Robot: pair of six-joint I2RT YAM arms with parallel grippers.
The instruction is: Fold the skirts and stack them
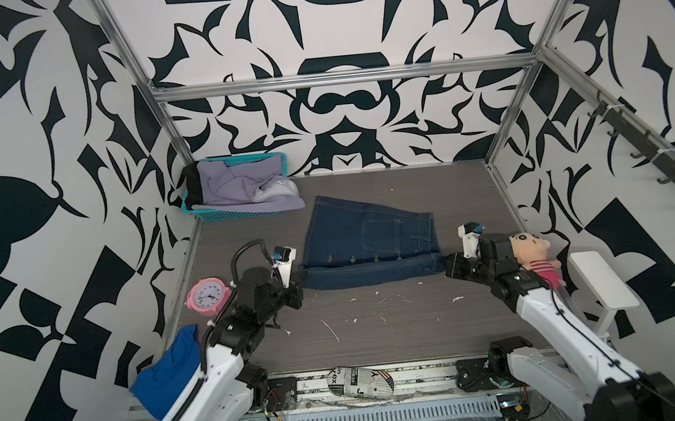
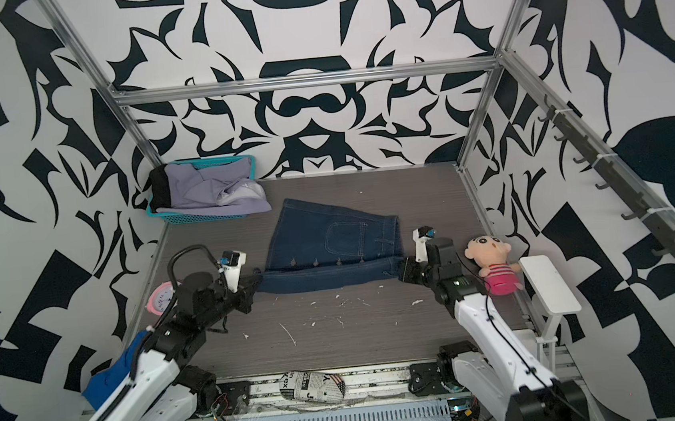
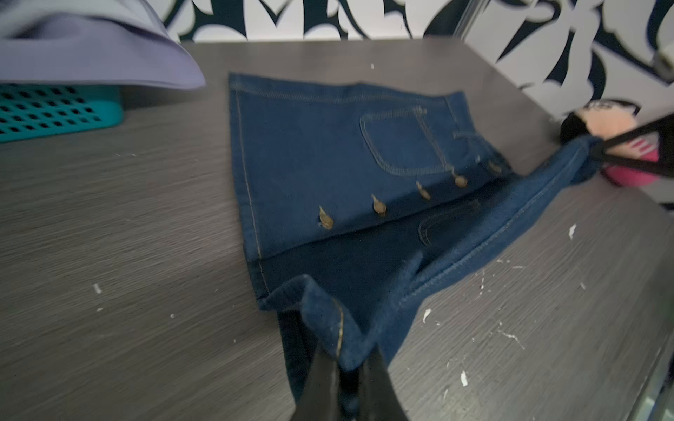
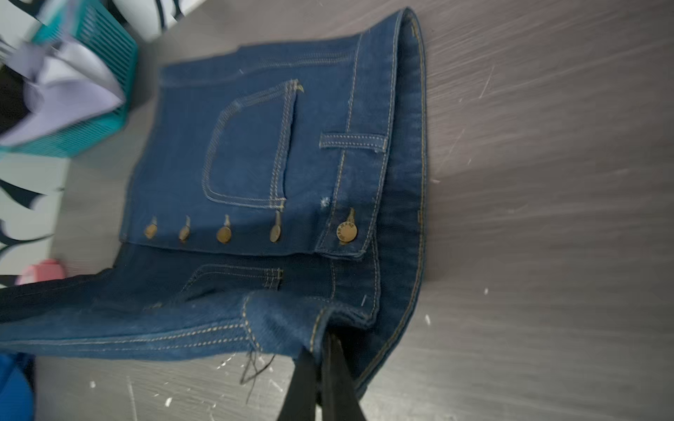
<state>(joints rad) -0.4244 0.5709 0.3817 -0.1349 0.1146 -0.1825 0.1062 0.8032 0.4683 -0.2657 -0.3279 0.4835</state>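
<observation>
Denim skirt (image 1: 368, 242) first: where is it, who has it? — Kim

Middle of the table (image 1: 379, 328), waistband toward the right arm, hem toward the left. Both claws are on its near edge. The left gripper (image 3: 346, 361) is clamped on the near hem corner and the right gripper (image 4: 322, 350) on the near waistband corner. Both wrist views show cloth pinched between the fingers. — Lee

Lifted? — Kim

Only the near strip. It's raised off the table and pulled fairly taut between the two claws. The rest lies flat, pocket and button row up. — Lee

So which fold step? — Kim

Looks like the first fold is just starting: near edge in hand, not yet carried over the far half. I'd call no fold finished. — Lee

Farther back? — Kim

A teal basket (image 1: 223, 216) in the far left corner. The lavender skirt (image 1: 242, 186) is heaped in it, crumpled, with one flap spilling over the rim. That flap is close to the denim's far hem corner but apart from it. The black skirt (image 1: 192, 182) is bunched at the basket's left end, under or beside the lavender, can't tell which. — Lee

Stack? — Kim

None visible. My tally: zero of three folded, zero stacked. Left to do: finish the denim fold, pull out and fold lavender and black, pile all three. Early stage. — Lee
</observation>
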